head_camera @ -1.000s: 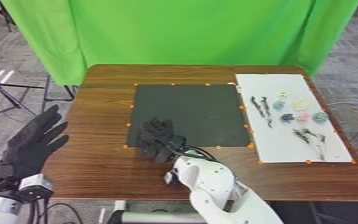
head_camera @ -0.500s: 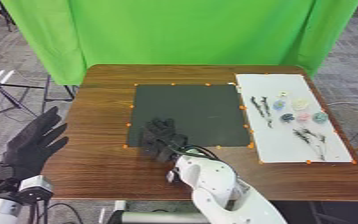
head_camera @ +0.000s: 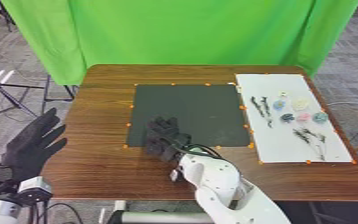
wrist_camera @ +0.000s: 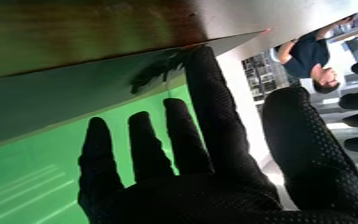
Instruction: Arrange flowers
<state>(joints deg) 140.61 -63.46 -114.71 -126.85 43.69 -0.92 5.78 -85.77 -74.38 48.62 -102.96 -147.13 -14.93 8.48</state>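
Note:
My right hand [head_camera: 165, 137] is over the near-left part of the dark mat [head_camera: 189, 107], its fingers loosely extended and holding nothing. In the right wrist view the right hand [wrist_camera: 184, 197] has its fingers straight and spread. My left hand [head_camera: 29, 147] stands open off the table's left edge. On the white sheet [head_camera: 273, 145] at the right lie dark twigs [head_camera: 266, 112], a pale yellow flower [head_camera: 301, 103], a pink one [head_camera: 302, 117], a green one [head_camera: 319, 117], a dark blue one [head_camera: 287, 117], a light blue one [head_camera: 278, 105] and dried stems [head_camera: 310, 138].
The brown wooden table [head_camera: 95, 170] carries the mat and the sheet, with small orange markers along their edges. A green curtain [head_camera: 193, 35] hangs behind the far edge. A tripod [head_camera: 11, 95] stands on the floor at the left.
My right hand has shifted slightly to the right over the mat's near-left part. The left hand and the flowers have stayed where they were.

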